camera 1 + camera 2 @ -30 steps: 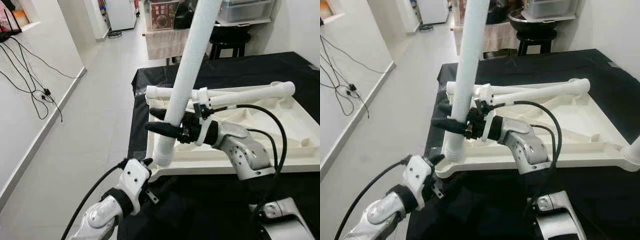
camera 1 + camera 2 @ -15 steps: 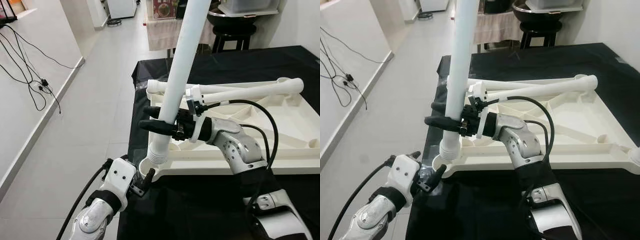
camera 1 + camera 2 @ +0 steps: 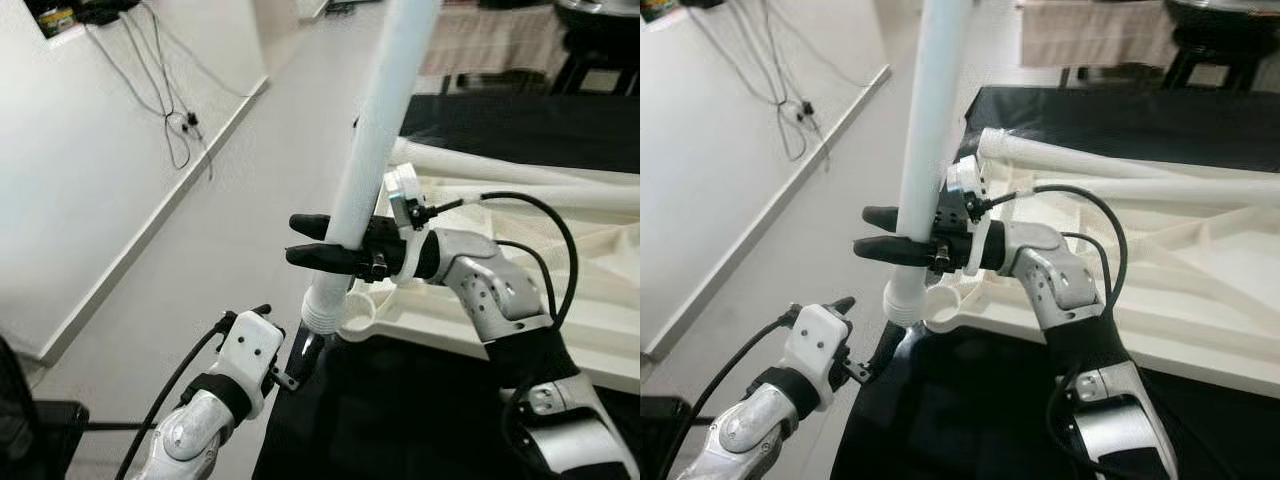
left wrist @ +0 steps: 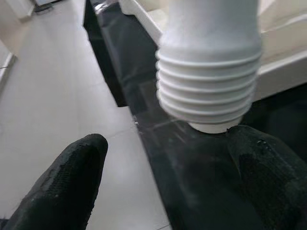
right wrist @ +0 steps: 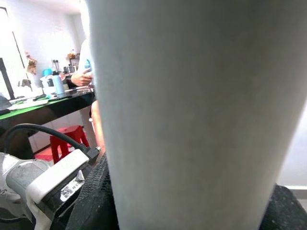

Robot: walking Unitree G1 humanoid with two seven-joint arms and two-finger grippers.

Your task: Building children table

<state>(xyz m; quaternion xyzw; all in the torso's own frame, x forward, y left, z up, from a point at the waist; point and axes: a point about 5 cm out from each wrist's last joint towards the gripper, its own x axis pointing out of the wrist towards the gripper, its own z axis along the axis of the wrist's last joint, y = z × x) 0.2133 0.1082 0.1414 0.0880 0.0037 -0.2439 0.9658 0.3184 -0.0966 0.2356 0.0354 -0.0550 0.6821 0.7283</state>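
Lying upside down on the black tabletop (image 3: pixel 420 400), the white children table top (image 3: pixel 1200 270) fills the right half of the head views and is the largest piece. Judging from these pictures, the task is at an early stage: I see only one leg standing in its corner yet, the near right one. One corner socket (image 3: pixel 945 305) sits near the middle of the frame, at the edge of the tabletop, and it is empty.

Two loose legs (image 3: pixel 1120 170) lie across the table top in the upper right, side by side. A third leg, the held leg (image 3: pixel 375 130), stands nearly upright in the centre of the frame. So I count four legs and one table top; the fourth leg stands in the near right corner.

The right pincer (image 3: pixel 315 243) is closed around the held leg, low on its shaft. The threaded end (image 4: pixel 208 91) hangs just beside the socket, not inside it, so aligning and turning remain to be done.

The left pincer (image 3: pixel 845 305), in the lower left, is open and holds nothing, just below the threaded end.
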